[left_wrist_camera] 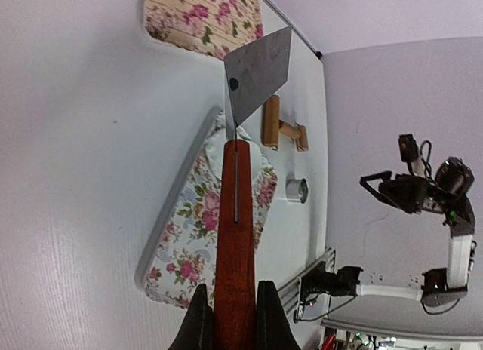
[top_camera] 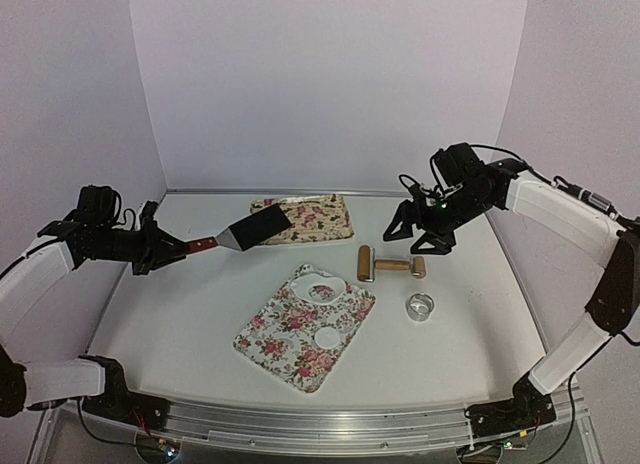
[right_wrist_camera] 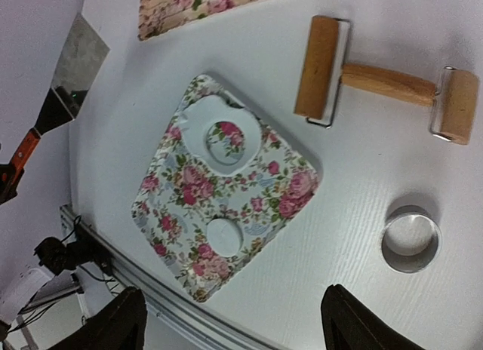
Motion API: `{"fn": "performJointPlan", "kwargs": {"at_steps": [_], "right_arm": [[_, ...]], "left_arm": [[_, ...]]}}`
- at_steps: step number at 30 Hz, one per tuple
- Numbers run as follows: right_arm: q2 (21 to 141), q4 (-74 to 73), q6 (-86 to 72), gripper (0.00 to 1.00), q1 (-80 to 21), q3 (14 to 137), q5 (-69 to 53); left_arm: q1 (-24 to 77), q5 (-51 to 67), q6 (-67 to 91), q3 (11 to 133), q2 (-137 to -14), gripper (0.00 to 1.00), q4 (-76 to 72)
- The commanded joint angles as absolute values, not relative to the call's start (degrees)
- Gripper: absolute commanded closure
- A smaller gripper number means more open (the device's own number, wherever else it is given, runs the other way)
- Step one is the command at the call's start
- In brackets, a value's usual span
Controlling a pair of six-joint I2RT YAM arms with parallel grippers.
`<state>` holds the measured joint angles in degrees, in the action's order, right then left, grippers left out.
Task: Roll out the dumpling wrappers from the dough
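My left gripper (top_camera: 165, 250) is shut on the red handle of a spatula (left_wrist_camera: 235, 244). It holds the spatula level above the table, with the metal blade (top_camera: 258, 227) at the near left corner of the far flowered tray (top_camera: 318, 218). On the near flowered tray (top_camera: 280, 346) lie a thin white dough patch (right_wrist_camera: 195, 139) with a round hole and a round white wrapper (right_wrist_camera: 228, 237). Both show in the top view too: the patch (top_camera: 338, 282) and the wrapper (top_camera: 327, 338). My right gripper (top_camera: 418, 234) is open and empty, high above the wooden rolling pin (top_camera: 390, 265).
A small shiny metal ring (top_camera: 421, 306) stands right of the near tray, just in front of the rolling pin (right_wrist_camera: 377, 82). White walls close in the table at the back and both sides. A metal rail (top_camera: 330, 424) runs along the near edge.
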<state>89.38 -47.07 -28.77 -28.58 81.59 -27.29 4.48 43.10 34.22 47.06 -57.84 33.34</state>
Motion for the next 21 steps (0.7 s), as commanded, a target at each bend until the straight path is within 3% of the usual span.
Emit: {"fn": "performJointPlan", "kwargs": {"at_steps": [1,9,13,21], "right_arm": [[91.0,-43.6,-26.4,0.16,-28.6,82.8,-43.8],[92.5,-39.9,-26.2,0.12,-28.6,81.1,-57.3],[92.3,-39.9,-26.1,0.11,-28.6,78.3,-59.4],[92.0,-39.0,-27.3,0.28,-31.0,75.4,-62.8]], "left_arm": [[6.3,58.8,28.5,50.9,-58.2,1.00,32.6],[19.6,64.4,31.1,51.7,-62.2,1.00,29.7],[20.3,68.2,33.5,52.5,-62.9,1.00,25.6],[20.7,72.9,35.1,52.4,-66.2,1.00,21.0]]}}
